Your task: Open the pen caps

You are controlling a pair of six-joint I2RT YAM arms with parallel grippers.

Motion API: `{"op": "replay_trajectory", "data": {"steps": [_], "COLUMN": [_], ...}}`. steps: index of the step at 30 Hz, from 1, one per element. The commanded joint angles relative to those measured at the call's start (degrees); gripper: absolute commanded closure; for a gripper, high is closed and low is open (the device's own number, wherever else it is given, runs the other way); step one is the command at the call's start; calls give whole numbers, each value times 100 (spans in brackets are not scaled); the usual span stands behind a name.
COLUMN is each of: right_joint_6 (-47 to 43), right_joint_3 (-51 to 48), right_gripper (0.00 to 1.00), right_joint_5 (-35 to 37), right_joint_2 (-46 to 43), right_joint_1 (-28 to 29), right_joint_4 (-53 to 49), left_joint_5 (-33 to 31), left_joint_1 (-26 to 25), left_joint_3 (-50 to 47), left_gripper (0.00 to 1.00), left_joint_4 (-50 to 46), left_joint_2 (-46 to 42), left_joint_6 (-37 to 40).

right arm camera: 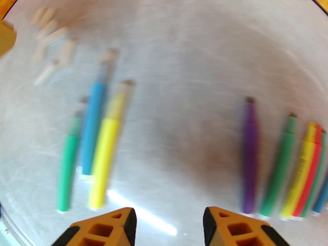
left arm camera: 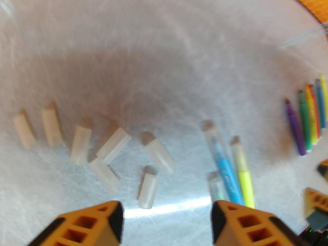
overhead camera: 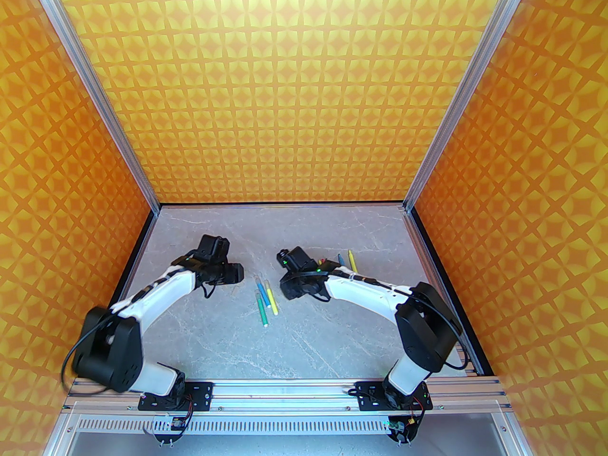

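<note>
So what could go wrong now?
The three capped pens lie close side by side, so the open right gripper might grab two or knock the neighbours away. The loose caps are round and lie just ahead of the open left gripper; a bump could roll them away. The open pens could smear the table if pushed.

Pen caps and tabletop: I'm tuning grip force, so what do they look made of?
Caps: probably plastic, translucent whitish, smooth-walled. Tabletop: grey veined stone or a laminate imitating it, fairly glossy, judging by its bright reflection.
</note>
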Motion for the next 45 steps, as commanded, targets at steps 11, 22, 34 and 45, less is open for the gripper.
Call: {"op": "replay_trajectory", "data": {"steps": [11, 22, 34, 45], "right_joint_6": [317, 351, 365, 185], "right_joint_3": [704, 1059, 1188, 1202], "right_gripper": [55, 60, 64, 71], "right_joint_5": [-524, -28, 225, 370], "right_joint_2": [1132, 1529, 1717, 1851], "right_joint_1": [437, 444, 442, 446], "right_joint_4": [55, -329, -700, -1009], "left_joint_5": [-24, -22, -24, -16], "left_joint_1": [66, 162, 204, 222], "left_joint_3": [-1006, -1394, -1350, -1315], "left_gripper": [22, 21, 20, 20], "left_joint_4": [733, 808, 803, 862], "left_joint_2": [-1396, -2047, -2080, -2062], "left_joint_6": [-167, -195, -135, -175]}}
